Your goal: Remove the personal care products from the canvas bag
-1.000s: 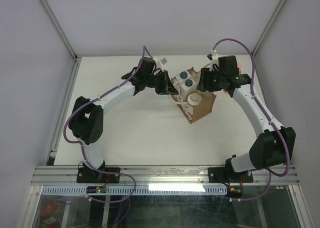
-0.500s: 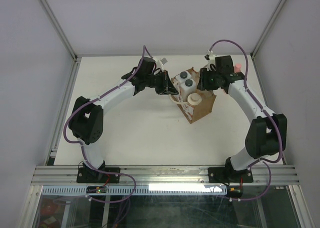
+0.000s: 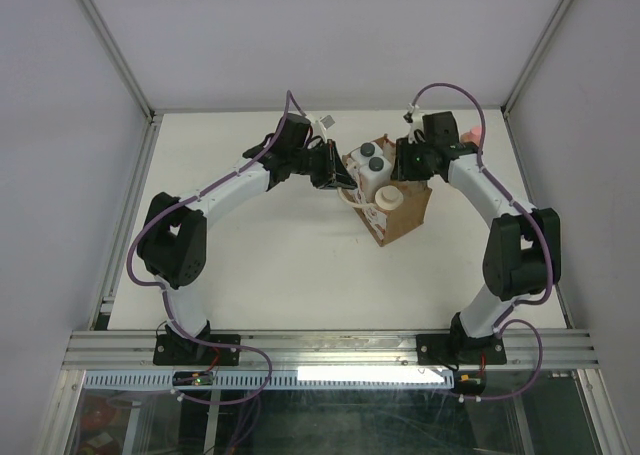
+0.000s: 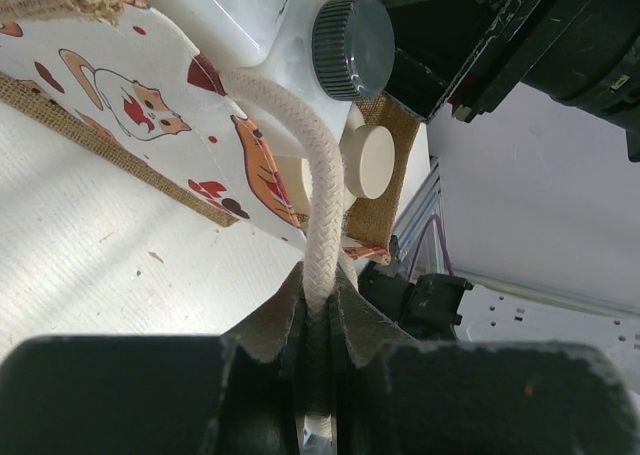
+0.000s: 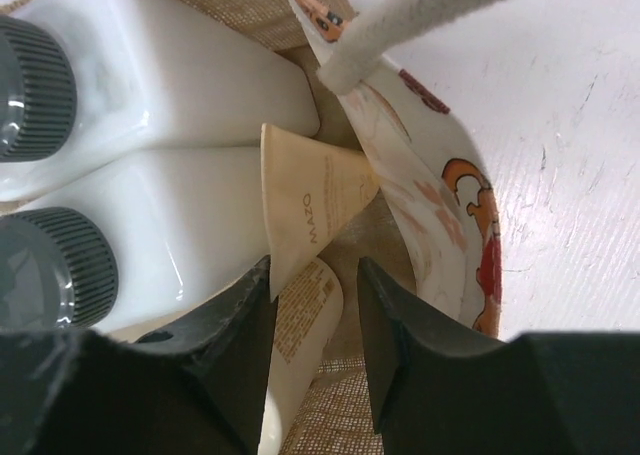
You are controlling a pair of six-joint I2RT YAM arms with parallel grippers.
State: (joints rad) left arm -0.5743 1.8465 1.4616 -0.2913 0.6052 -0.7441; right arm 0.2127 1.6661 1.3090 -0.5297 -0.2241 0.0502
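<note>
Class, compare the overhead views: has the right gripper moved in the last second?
Yes. The right gripper has shifted slightly left, further over the canvas bag, which stayed put.

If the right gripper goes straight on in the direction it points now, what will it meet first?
Most likely the cream tube in the bag, lying between the open fingers of the right gripper; depth is unclear.

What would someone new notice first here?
Both arms curl in on the brown canvas bag at mid-table. The left hand is pinched shut on its cream rope handle; the right hand hangs open over the mouth, above a cream tube and two white dark-capped bottles. A pink-capped bottle sits outside, behind the right arm.
</note>
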